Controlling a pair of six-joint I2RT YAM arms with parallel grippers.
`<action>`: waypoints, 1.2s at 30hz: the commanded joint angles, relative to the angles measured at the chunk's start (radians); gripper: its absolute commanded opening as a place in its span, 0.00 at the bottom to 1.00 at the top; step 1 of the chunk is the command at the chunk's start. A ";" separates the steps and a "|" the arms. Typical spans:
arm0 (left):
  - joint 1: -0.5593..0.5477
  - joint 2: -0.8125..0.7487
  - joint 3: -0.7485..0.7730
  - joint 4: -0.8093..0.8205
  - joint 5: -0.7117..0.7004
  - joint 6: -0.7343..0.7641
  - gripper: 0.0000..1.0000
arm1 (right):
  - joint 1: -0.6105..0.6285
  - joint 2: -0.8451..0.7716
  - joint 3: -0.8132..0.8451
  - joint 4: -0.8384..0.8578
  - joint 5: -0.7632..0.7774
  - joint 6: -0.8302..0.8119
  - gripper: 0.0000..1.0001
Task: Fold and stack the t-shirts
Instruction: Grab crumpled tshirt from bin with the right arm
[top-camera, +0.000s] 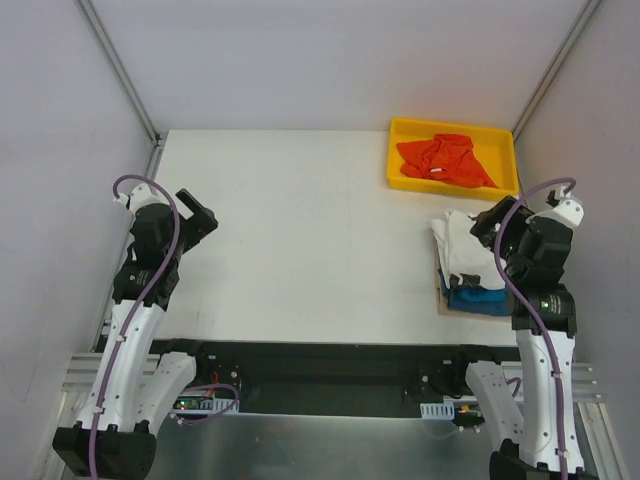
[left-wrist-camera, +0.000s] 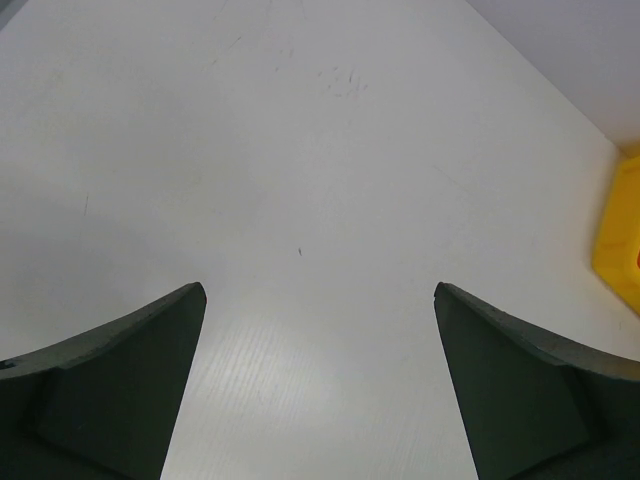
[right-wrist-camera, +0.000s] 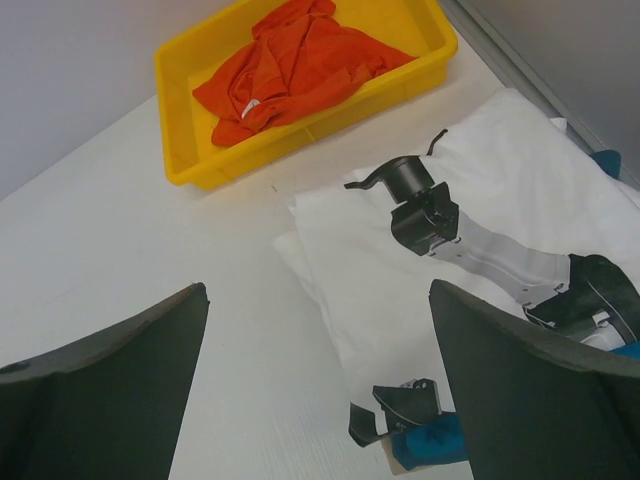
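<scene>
A: Orange shirt (top-camera: 445, 160) lies crumpled in the tray (top-camera: 400, 128), far right. Not folded.
B: And the stack?
A: Right side, just near of the tray: folded white shirt (right-wrist-camera: 520, 150) on top of the blue shirt (top-camera: 480, 300). Possibly a board beneath; unclear.
B: Arms?
A: At the left gripper (left-wrist-camera: 320, 290), jaws wide apart over bare table (top-camera: 300, 250), empty. At the right gripper (right-wrist-camera: 318, 290), jaws apart above the stack, empty.
B: Two done?
A: Seemingly. Orange one left to fold and stack.
</scene>
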 joint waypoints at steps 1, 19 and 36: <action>0.003 0.037 0.017 0.007 -0.004 -0.002 0.99 | 0.005 0.080 0.022 0.080 -0.025 -0.031 0.96; 0.002 0.335 0.093 0.107 0.034 0.014 0.99 | 0.053 1.176 0.791 0.066 -0.115 -0.053 0.96; 0.002 0.401 0.109 0.124 0.048 0.034 0.99 | 0.134 1.789 1.358 -0.075 -0.007 -0.195 0.97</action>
